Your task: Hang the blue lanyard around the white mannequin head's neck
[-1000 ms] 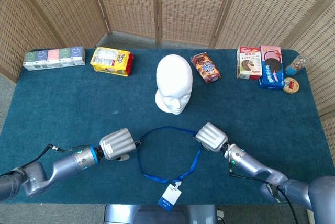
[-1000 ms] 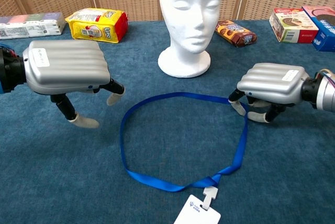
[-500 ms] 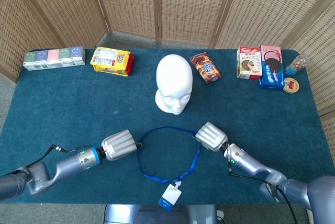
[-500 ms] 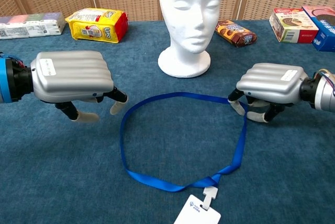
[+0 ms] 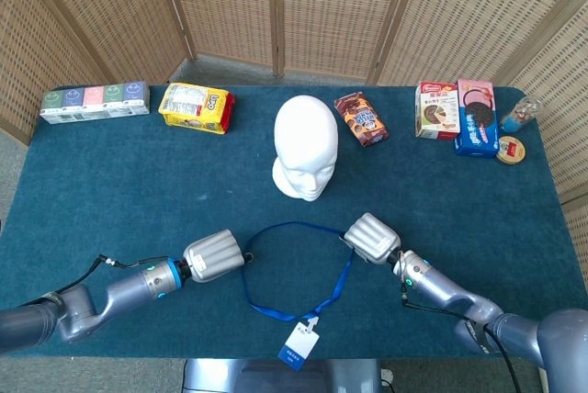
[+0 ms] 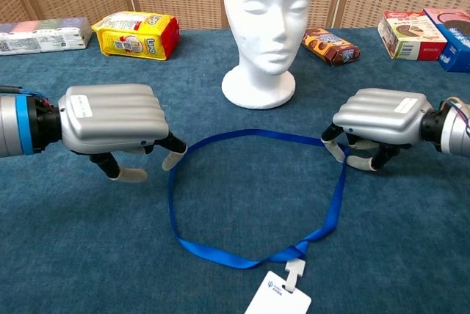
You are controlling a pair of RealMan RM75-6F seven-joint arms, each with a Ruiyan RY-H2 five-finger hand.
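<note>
Left hand (image 6: 110,119) low over the worktop (image 5: 119,173) toward its near edge, palm down, fingers curled under and holding nothing, one fingertip (image 6: 174,158) just at the left bend of the blue lanyard (image 6: 253,196); actual contact not clear. Right hand (image 6: 382,119) palm down on the loop's right side, fingers (image 6: 334,149) closed around the strap where it turns, apparently pinching it. Lanyard itself lying flat as an open loop between both hands, far arc running toward the white mannequin head (image 6: 266,13), near end crossing over and ending in a white badge card (image 6: 277,303) at the near edge.

Mannequin head upright on its round base at mid-worktop, face turned toward the near edge, just beyond the loop and not touching it. Along the far edge: a row of small pastel cartons (image 5: 95,102) at the far-left corner, a yellow snack bag (image 5: 195,106) beside them, a brown biscuit packet (image 5: 360,118) right of the head, red and pink biscuit boxes (image 5: 457,110) toward the far-right corner, a small jar (image 5: 519,116) beyond those. Wicker screen (image 5: 276,7) behind the worktop.
</note>
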